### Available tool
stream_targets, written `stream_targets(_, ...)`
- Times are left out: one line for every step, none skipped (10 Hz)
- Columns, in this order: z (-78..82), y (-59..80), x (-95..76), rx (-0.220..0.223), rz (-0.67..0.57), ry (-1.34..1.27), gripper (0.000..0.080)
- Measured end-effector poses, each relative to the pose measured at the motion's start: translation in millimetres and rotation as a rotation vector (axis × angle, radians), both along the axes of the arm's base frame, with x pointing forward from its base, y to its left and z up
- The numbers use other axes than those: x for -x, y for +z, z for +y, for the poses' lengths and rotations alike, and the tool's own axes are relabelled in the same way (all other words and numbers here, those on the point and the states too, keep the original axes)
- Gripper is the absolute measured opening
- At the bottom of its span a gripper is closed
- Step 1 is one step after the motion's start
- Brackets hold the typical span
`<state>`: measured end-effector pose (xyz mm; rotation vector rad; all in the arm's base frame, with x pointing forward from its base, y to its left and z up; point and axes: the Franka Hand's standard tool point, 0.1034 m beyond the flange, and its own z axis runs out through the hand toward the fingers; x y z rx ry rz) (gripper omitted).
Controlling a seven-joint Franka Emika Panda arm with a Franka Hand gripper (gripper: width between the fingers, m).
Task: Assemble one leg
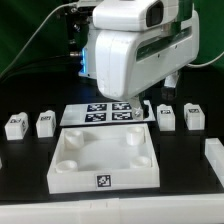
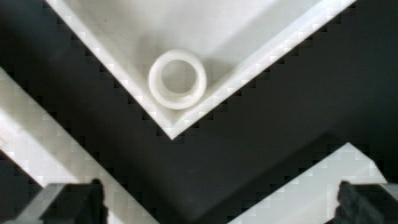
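Several small white legs with tag markers stand on the black table: two on the exterior view's left point(image 1: 14, 125) point(image 1: 44, 122) and two on its right point(image 1: 166, 116) point(image 1: 194, 117). The large white square panel point(image 1: 72, 178) lies in the front middle with round sockets in its corners. In the wrist view a corner of the panel point(image 2: 267, 40) with one round socket point(image 2: 178, 78) lies below my gripper point(image 2: 217, 205). The gripper is open and empty, its dark fingertips point(image 2: 71, 205) wide apart. No leg shows in the wrist view. In the exterior view the gripper's fingers show below the arm's white body point(image 1: 125, 50).
The marker board point(image 1: 110, 112) lies flat behind the panel, under the arm. A white bar point(image 1: 214, 152) lies at the exterior view's right edge. Cables hang behind the arm.
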<state>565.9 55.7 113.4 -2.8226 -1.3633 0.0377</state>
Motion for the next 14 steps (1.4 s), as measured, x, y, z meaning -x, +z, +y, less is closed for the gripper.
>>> stream_targets(0.0,0.0,0.0,0.000,0.000,0.000,0.0650)
stream_targets(0.0,0.0,0.0,0.000,0.000,0.000,0.0650)
stream_targets(0.0,0.0,0.0,0.000,0.000,0.000,0.0650)
stream_targets(-0.1,-0.1,0.0,0.000,0.000,0.010,0.0650)
stream_targets(-0.1,-0.2,0.1,-0.001,0.001,0.032,0.0650)
stream_targets(-0.1,-0.3,0.2,-0.001,0.001,0.031,0.0650)
stream_targets(-1.8,-1.2,2.9,0.000,0.000,0.078,0.0650)
stream_targets(-9.3,-5.5,20.9,-0.004,-0.002,0.254,0.0650)
stream_targets(-16.1,-8.9,43.7,-0.003,0.006,0.359,0.0650)
stream_targets(-22.7,-11.2,64.2,-0.004,0.016,0.466,0.0650)
stream_targets(-29.5,-12.8,78.1,-0.007,0.029,0.539,0.0650)
stream_targets(-38.9,-18.7,88.9,-0.013,0.028,0.657,0.0650)
stream_targets(-50.1,-31.2,105.0,-0.022,0.032,0.708,0.0650)
stream_targets(-58.2,-45.0,115.7,-0.030,0.039,0.695,0.0650)
